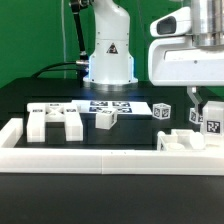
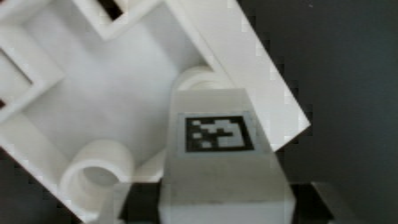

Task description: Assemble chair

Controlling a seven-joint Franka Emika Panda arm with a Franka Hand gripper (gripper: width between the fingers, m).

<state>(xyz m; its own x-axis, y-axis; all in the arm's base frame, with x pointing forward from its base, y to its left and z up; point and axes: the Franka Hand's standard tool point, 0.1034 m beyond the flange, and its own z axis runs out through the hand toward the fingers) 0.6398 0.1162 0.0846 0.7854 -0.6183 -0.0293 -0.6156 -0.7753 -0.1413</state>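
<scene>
step: fit leg into seat slab | pincer (image 2: 228, 198): closed on tagged leg (image 2: 217, 110) | leg: at seat slab, contact unclear | advice: probably turn it to screw it in, then let go and regrip

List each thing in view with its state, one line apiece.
fingers: shut on the post.
post: gripped, at the slab; contact unclear.
slab: lying on the table, not gripped.
slotted piece: loose on the table, untouched.
tagged cube: loose on the table, untouched.
marker board: flat on the table.
</scene>
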